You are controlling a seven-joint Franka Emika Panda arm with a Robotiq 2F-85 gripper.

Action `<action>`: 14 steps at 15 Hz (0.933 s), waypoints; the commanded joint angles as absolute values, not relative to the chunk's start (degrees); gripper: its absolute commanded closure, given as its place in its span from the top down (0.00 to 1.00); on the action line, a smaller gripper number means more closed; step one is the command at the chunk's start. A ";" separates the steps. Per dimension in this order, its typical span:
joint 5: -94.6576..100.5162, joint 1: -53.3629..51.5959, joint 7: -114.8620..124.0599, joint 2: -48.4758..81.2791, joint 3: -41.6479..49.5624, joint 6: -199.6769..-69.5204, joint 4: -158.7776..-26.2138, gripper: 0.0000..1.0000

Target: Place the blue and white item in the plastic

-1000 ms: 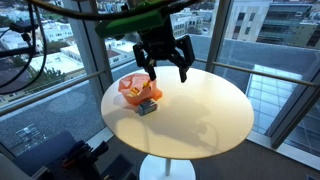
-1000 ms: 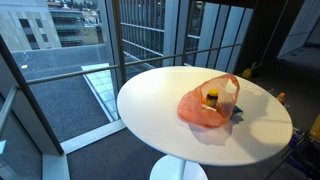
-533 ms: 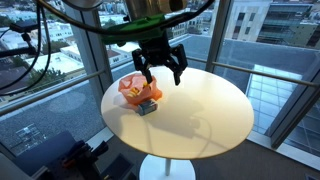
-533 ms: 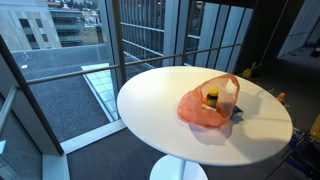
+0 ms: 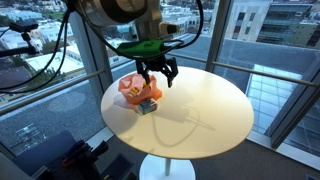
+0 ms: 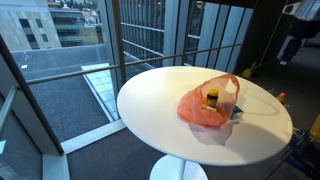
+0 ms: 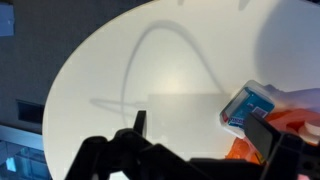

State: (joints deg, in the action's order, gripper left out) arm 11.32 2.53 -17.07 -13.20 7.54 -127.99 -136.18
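The blue and white item [image 5: 147, 107] lies on the round white table [image 5: 200, 110], touching the near side of the orange-red plastic container [image 5: 134, 90]. My gripper [image 5: 157, 73] hangs open and empty above them. In the wrist view the item [image 7: 248, 105] lies at the right beside the orange plastic [image 7: 292, 116], with my open fingers [image 7: 200, 135] at the bottom. In an exterior view the plastic [image 6: 206, 108] holds a yellow piece [image 6: 211, 98]. The item [image 6: 236, 113] peeks out behind it. Part of my arm [image 6: 293, 30] shows at the top right.
The table [image 6: 160, 100] stands on a single pedestal beside floor-to-ceiling windows with metal frames [image 6: 112, 40]. Cables [image 5: 70, 40] hang from the arm at the upper left. The table's rim drops off on all sides.
My gripper has moved down toward the container and the blue and white item, staying open. My arm has come into the top right of an exterior view.
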 commanded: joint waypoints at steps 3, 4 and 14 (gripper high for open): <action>6.94 1.88 -12.12 -4.72 4.94 -133.16 -132.75 1.00; 6.55 1.76 -11.37 -3.54 4.40 -134.06 -132.53 1.00; 6.06 0.38 1.24 7.05 1.10 -135.76 -129.80 1.00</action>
